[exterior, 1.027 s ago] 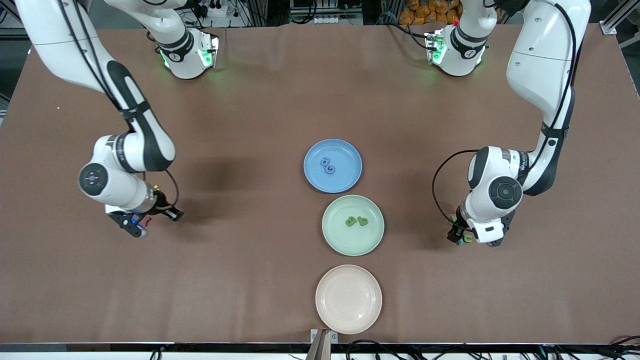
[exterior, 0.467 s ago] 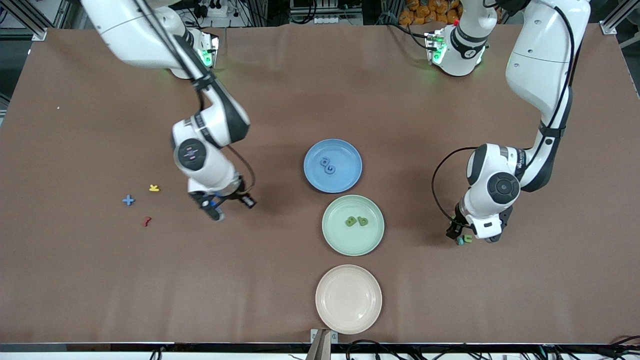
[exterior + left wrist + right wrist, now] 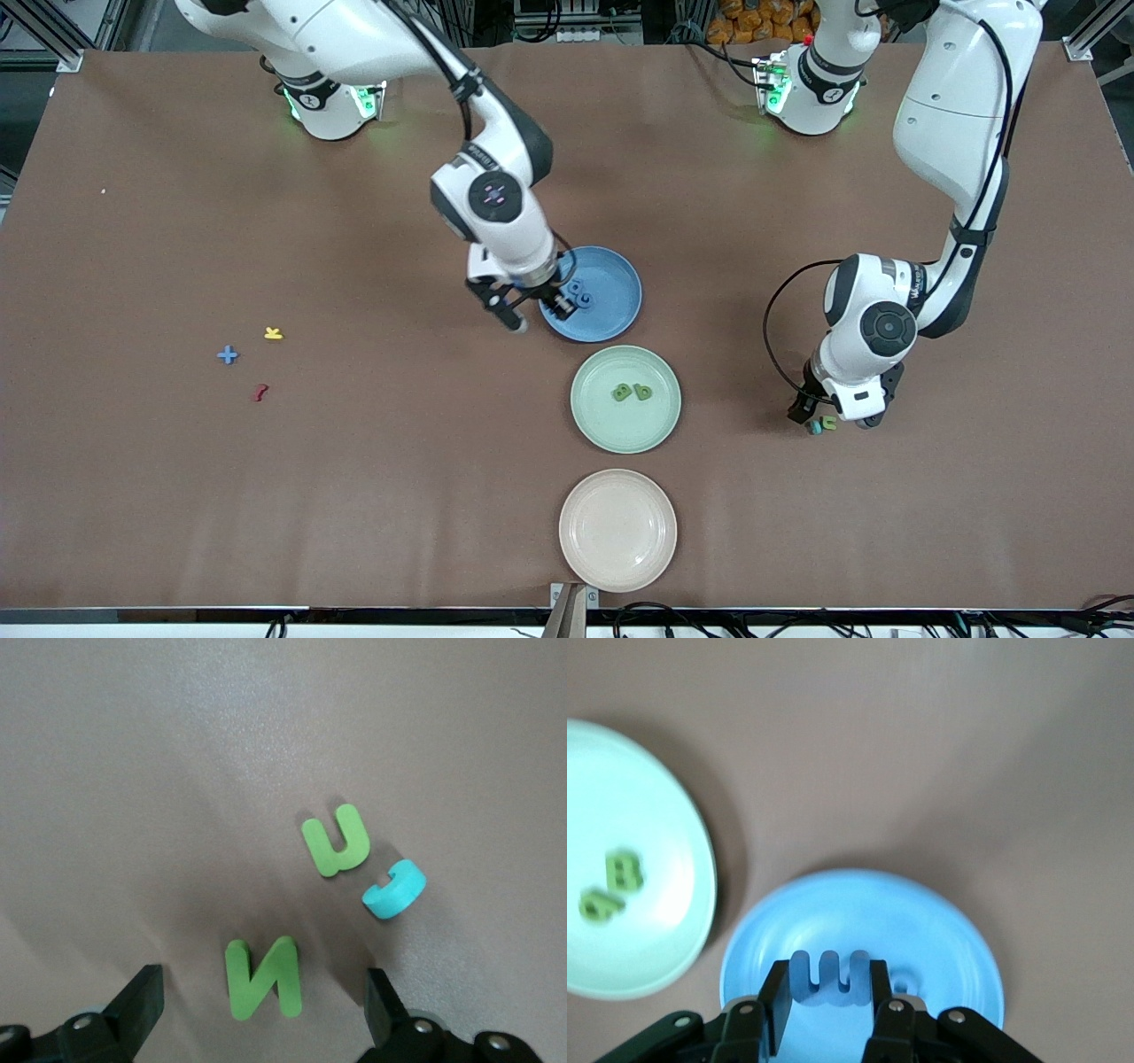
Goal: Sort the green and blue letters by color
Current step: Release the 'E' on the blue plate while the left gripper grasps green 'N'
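Three plates sit in a row mid-table: the blue plate (image 3: 611,306), the green plate (image 3: 660,416) nearer the front camera, and the pink plate (image 3: 617,530) nearest. The right arm has swung from the loose pieces at its own end of the table, and its right gripper (image 3: 530,312) now hangs over the blue plate's edge, fingers clamped on a blue letter (image 3: 830,976) shaped like a W. That carry looks nearly done; only the release onto the plate, beside the blue pieces already there (image 3: 580,297), seems left.

The left gripper (image 3: 819,416) hovers low with jaws spread wide and empty, a green N (image 3: 262,979) directly between its fingers, a green U (image 3: 337,842) just past it and a turquoise piece (image 3: 395,889) beside that. It has barely shifted, so a pick of the N seems next.

Uncovered by the right arm's departure: a blue plus (image 3: 228,355), a yellow letter (image 3: 273,333) and a red squiggle (image 3: 259,392).
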Robot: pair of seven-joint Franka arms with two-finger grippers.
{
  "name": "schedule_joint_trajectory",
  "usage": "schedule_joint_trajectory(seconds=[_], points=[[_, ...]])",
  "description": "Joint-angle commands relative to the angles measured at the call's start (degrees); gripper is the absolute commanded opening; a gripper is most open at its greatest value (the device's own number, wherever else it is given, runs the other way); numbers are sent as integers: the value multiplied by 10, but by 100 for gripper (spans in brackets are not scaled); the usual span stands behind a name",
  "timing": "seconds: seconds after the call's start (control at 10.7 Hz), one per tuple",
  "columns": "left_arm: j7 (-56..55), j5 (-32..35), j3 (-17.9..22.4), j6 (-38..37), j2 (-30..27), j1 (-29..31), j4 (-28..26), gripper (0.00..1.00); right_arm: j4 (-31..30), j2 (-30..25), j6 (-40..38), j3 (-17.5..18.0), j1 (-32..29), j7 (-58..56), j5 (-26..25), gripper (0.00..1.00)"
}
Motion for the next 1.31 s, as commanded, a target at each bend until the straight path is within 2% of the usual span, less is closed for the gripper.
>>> schedule_joint_trajectory(seconds=[0.0,0.19,0.28,0.37,0.47,0.56,0.65,0.75,0.93,1.21], points=[[0,-10,-1,12,0,2,-4,100,29,27,-6,-5,55,73,-26,1],[0,-9,-1,13,0,2,-4,100,39,37,-5,-7,83,98,-29,6],[0,-9,-1,13,0,0,-4,100,42,42,-3,-7,92,102,-31,14],[0,-7,-1,14,1,-1,-4,100,43,42,-2,-7,101,102,-32,37],[0,-7,-1,20,3,-2,-4,92,49,42,-2,-7,101,102,-34,78],[-3,-8,-1,21,3,-3,-3,53,49,37,-3,-7,96,105,-34,100],[-8,-10,-1,21,3,-1,0,8,50,28,-9,-9,91,102,-34,100],[-8,-10,-1,21,3,0,-1,0,49,13,-10,-9,70,96,-34,100],[-8,-10,-1,21,3,-1,1,0,46,-13,-23,-10,26,61,-39,100],[-5,-8,-1,21,-1,-4,7,0,44,-67,-105,-9,-56,-80,-34,100]])
